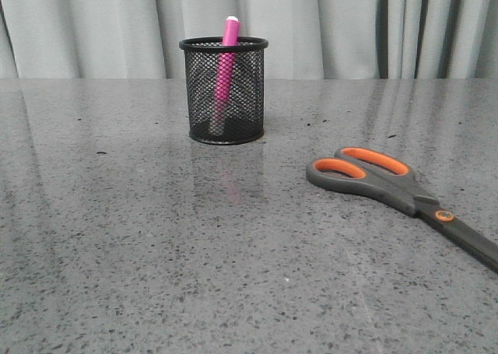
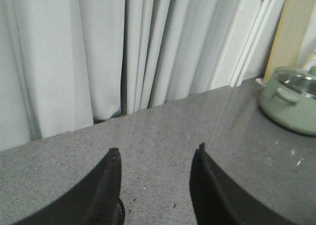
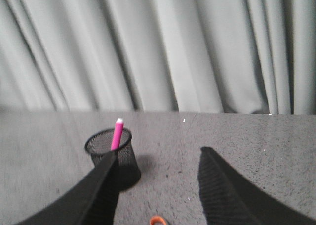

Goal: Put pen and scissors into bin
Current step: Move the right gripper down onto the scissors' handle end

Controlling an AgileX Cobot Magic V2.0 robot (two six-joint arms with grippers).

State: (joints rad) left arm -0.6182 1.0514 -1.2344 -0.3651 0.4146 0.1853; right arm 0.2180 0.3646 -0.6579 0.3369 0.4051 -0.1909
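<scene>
Speckled grey stone, polished enough to mirror things faintly, runs back to pale pleated curtains (image 1: 327, 27). Upper centre of the front frame, the bin (image 1: 224, 97), a round black wire-mesh cup with solid rim and base, holds the pen (image 1: 226, 66), a thick pink stick leaning inside, whitish cap poking above the rim. Lower right, well apart from it, the scissors (image 1: 401, 194) lie flat, grey handles lined orange, blades running off the frame edge. Bare tabletop (image 1: 117, 253) spreads all around. Both claws hang released and empty: left gripper (image 2: 155, 185), right gripper (image 3: 158, 185). A pale green lidded pot (image 2: 291, 104), somewhat blurred, sits right in the left wrist frame.
</scene>
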